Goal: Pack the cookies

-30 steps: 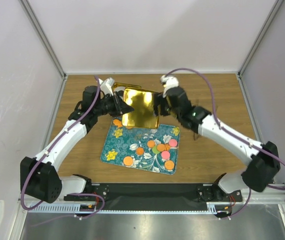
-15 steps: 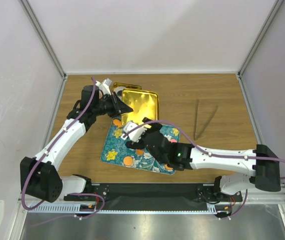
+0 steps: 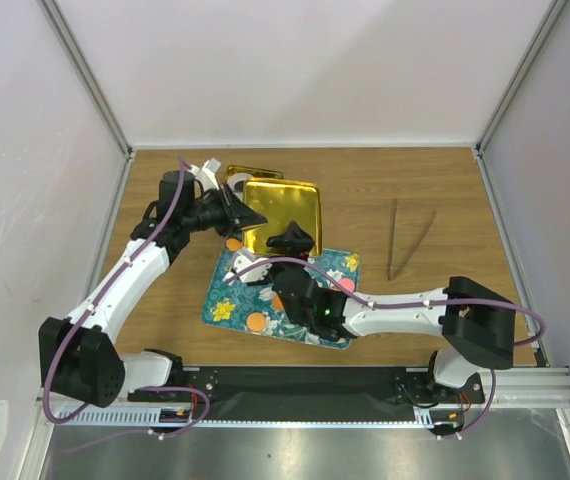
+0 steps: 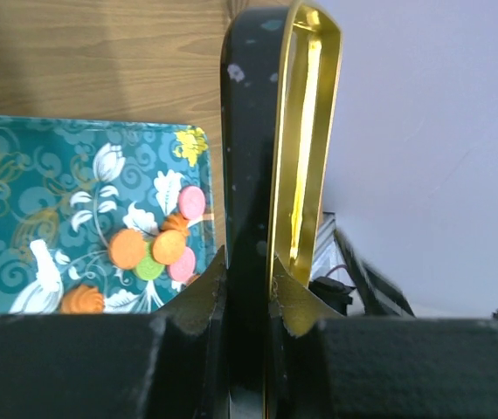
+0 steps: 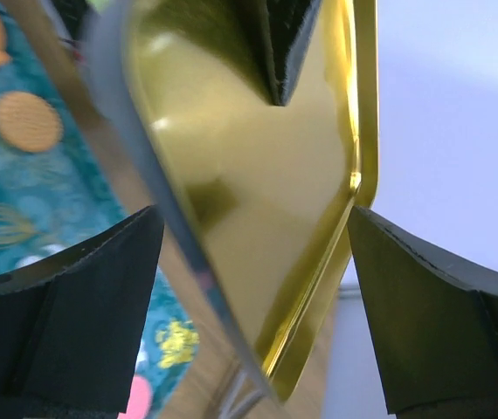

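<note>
Left jaws clench the rim of the gold tin (image 3: 283,205), held tilted at upper centre. Right jaws stand released, spread either side of its edge. Cookies (image 3: 256,321) lie on the teal tray (image 3: 223,290), centre frame.

No text, label, brand, number or sign can be read in any view. Only a printed floral pattern is seen on the teal tray (image 3: 215,300). No lettering can be made out on the cookies (image 4: 127,248) or on the gold tin (image 3: 270,210).
</note>
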Controlling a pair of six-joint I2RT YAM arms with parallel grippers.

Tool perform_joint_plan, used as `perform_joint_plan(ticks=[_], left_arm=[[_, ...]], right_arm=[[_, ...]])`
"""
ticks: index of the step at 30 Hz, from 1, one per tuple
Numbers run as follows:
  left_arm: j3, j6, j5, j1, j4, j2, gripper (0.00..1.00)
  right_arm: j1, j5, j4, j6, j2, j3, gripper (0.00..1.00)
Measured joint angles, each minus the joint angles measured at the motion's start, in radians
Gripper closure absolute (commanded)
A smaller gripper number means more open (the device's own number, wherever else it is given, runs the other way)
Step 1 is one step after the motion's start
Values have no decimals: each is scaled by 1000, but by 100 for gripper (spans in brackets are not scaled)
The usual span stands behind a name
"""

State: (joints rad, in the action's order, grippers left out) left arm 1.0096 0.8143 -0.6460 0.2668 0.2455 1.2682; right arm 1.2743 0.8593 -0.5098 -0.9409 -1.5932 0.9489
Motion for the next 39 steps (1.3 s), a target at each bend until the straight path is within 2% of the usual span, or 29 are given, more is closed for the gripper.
perform_joint_plan(ticks=[3, 6, 7, 8, 10, 11, 13, 14, 17, 19, 20, 22, 23, 26, 28, 34, 39], left_arm=[[-10, 13, -15, -1, -2, -18, 100], [-18, 20, -21, -1, -3, -35, 99], [-19, 23, -21, -1, -5, -38, 98], [-20, 24, -22, -1, -5, -40, 94], [-21, 34, -24, -1, -12, -42, 93], [-21, 35, -24, -2, -18, -44, 89], [-23, 21, -29, 1, -28, -51, 81], [-24, 11, -24, 1, -23, -54, 74], [-24, 15, -29, -1, -27, -56, 53], [-23, 19, -27, -2, -30, -60, 46], [-21, 20, -25, -2, -33, -60, 35], [-16, 22, -11, -4, -39, -60, 27], [-10, 23, -6, -8, -39, -60, 20], [24, 22, 20, -26, -42, -60, 11], [60, 22, 36, -46, -49, -57, 9], [192, 21, 99, -118, -105, -34, 6], [264, 13, 190, -146, -148, -6, 6]], right_arm=[[-28, 25, -108, -85, -29, -11, 12], [-39, 46, -234, -162, -57, -11, 20], [-39, 51, -280, -191, -68, -11, 23], [-39, 54, -313, -210, -78, -11, 33], [-39, 54, -372, -268, -103, -11, 45], [-37, 53, -388, -294, -117, -11, 57], [-34, 47, -392, -327, -140, -11, 69], [-33, 45, -410, -334, -146, -11, 79], [-32, 42, -435, -348, -146, -11, 91], [-33, 46, -450, -350, -146, -11, 95], [-33, 47, -455, -351, -146, -10, 96], [-32, 51, -451, -349, -143, -6, 98], [-32, 51, -439, -340, -136, -4, 98], [-32, 52, -386, -300, -103, 2, 99], [-30, 49, -312, -242, -69, 16, 100], [-55, -42, 84, 58, 61, 127, 100], [-166, -256, 417, 334, 108, 274, 100]])
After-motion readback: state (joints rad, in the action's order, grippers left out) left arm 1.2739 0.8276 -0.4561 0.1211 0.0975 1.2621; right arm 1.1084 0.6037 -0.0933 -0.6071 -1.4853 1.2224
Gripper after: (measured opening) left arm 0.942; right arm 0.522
